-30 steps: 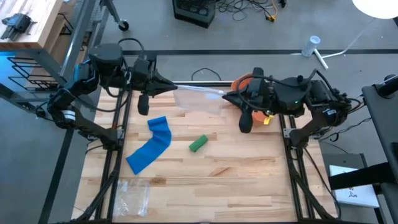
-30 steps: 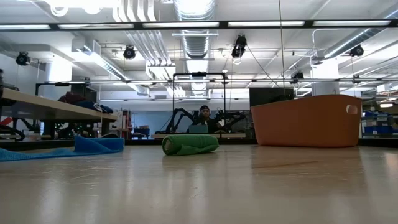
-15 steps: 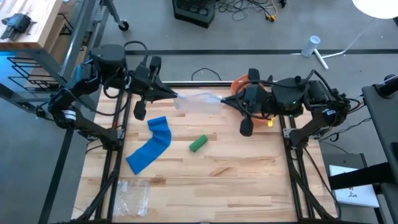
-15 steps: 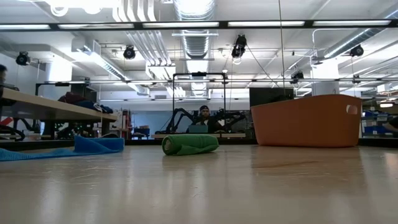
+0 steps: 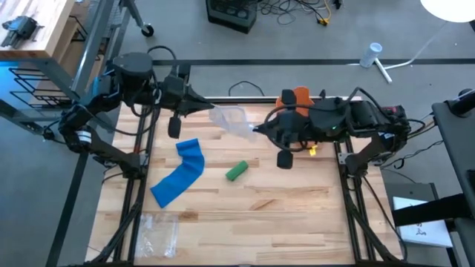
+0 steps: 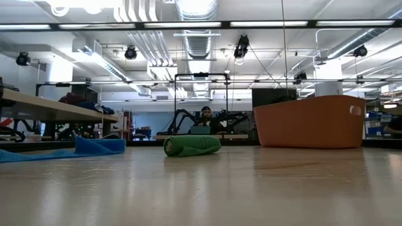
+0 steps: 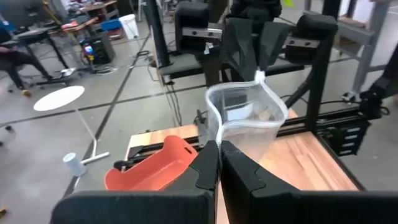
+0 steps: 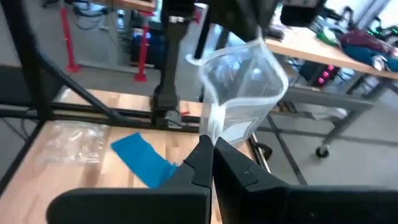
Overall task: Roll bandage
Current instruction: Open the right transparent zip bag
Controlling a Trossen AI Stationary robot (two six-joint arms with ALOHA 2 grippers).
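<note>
A clear plastic bag (image 5: 231, 120) hangs in the air between my two grippers over the table's far part, its mouth bulged open. My left gripper (image 5: 207, 110) is shut on its left side and my right gripper (image 5: 257, 131) is shut on its right side. A rolled green bandage (image 5: 237, 171) lies on its side on the table, also in the low view (image 6: 191, 145). A blue bandage (image 5: 180, 175) lies unrolled, flat on the table to its left, also in the low view (image 6: 63, 150). My left gripper pinches the bag's rim (image 7: 214, 134) between its two shut fingers, coming level from the table's left. The bag is lifted clear of the table and bulges open beyond the fingers. My right gripper pinches the opposite rim of the bag (image 8: 209, 127) between its two shut fingers, coming about level from the table's right. The bag is clear of the table, its mouth open between the two holds.
An orange bin (image 5: 295, 97) stands at the table's far edge by the right arm, also in the low view (image 6: 311, 122). Several empty clear bags (image 5: 159, 231) lie at the near left corner. Bare wood lies at the near right.
My right gripper has gone toward the table's left and near edge, closer to my left gripper. The bag, stretched flat between the two grippers before, has slackened and bulged open. The bandages have not moved.
</note>
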